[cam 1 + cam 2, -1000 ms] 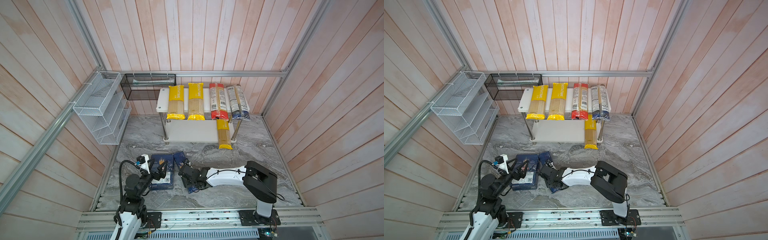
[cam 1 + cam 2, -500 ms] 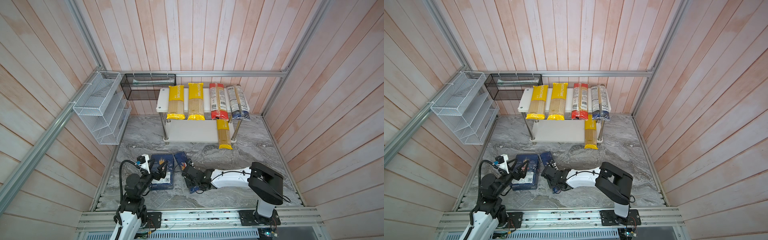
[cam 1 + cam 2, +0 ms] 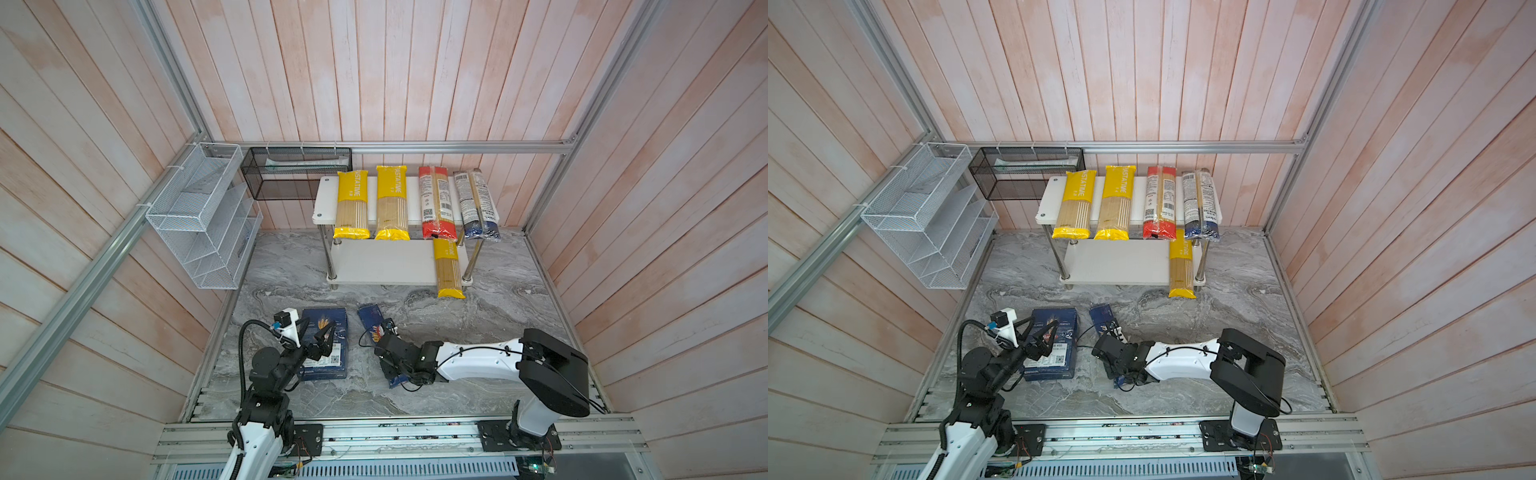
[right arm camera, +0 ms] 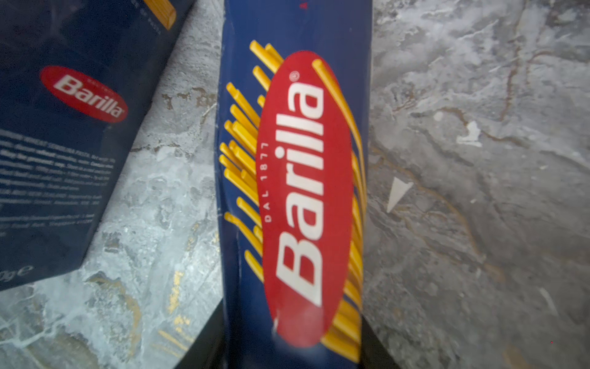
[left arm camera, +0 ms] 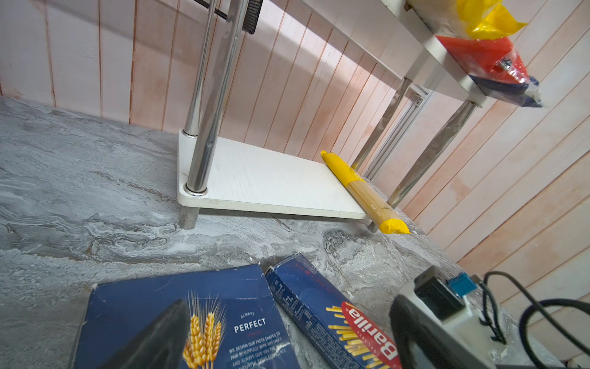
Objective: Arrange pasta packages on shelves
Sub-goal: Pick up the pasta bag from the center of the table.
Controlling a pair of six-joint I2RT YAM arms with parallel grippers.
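The shelves are two white boards, upper (image 3: 326, 199) and lower (image 3: 382, 262). Two yellow pasta packages (image 3: 352, 203), a red-ended one (image 3: 434, 203) and a dark-blue-ended one (image 3: 477, 203) lie on the upper board. A third yellow bag (image 3: 448, 268) lies on the lower board's right end. On the floor, my right gripper (image 4: 293, 345) is shut on a narrow Barilla box (image 4: 293, 159), one finger against each long side. Both top views show the right gripper (image 3: 380, 353) (image 3: 1111, 353) low over it. My left gripper (image 3: 318, 338) (image 5: 287, 338) hovers open above a wide Barilla box (image 3: 332, 324).
A white wire basket (image 3: 199, 216) hangs on the left wall and a black mesh basket (image 3: 297, 172) on the back wall beside the rack. Wooden walls close in three sides. Most of the lower board (image 5: 271, 179) is bare.
My right gripper's fingers have closed in against the narrow Barilla box, and that arm's elbow has swung to the right. The left arm has not moved.
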